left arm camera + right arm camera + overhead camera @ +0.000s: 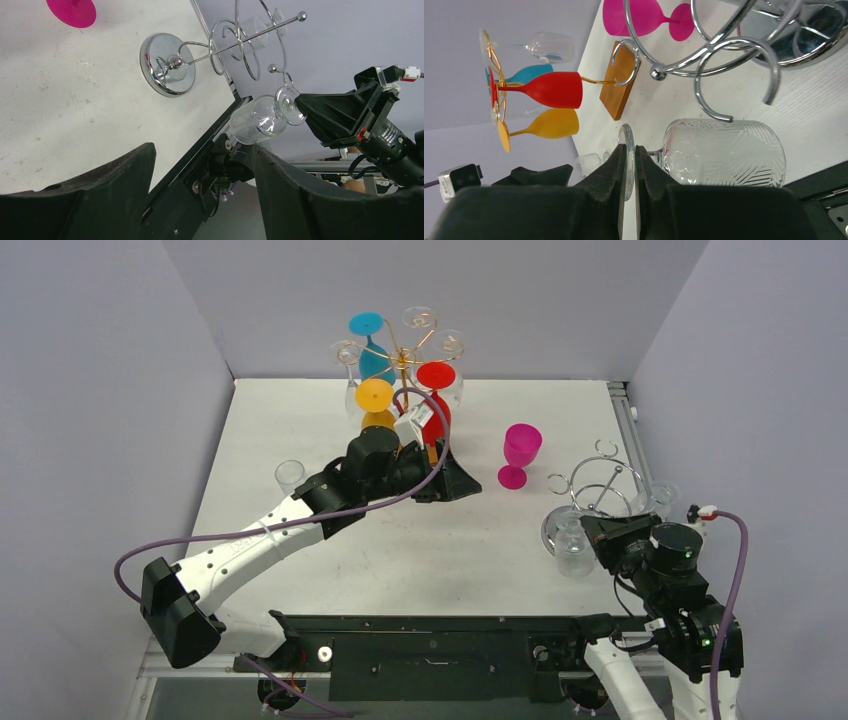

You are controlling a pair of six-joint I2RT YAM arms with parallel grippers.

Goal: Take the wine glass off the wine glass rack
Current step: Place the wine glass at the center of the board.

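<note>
The gold wire rack [403,360] stands at the back of the table with blue [372,350], yellow [376,403], red [436,390] and clear glasses hanging on it. Its wooden base [620,80] shows in the right wrist view. My left gripper [455,483] is open and empty, high above the table. My right gripper [630,148] is shut on the foot of a clear patterned wine glass [724,152], bowl down, next to the chrome stand [600,485]. The bowl hangs clear of the table. The glass also shows in the left wrist view [257,120].
A pink glass [520,452] stands upright between the two stands. A small clear glass [290,475] stands left of my left arm. The chrome stand's round base [167,62] and curled arms are close to the held glass. Grey walls enclose the table.
</note>
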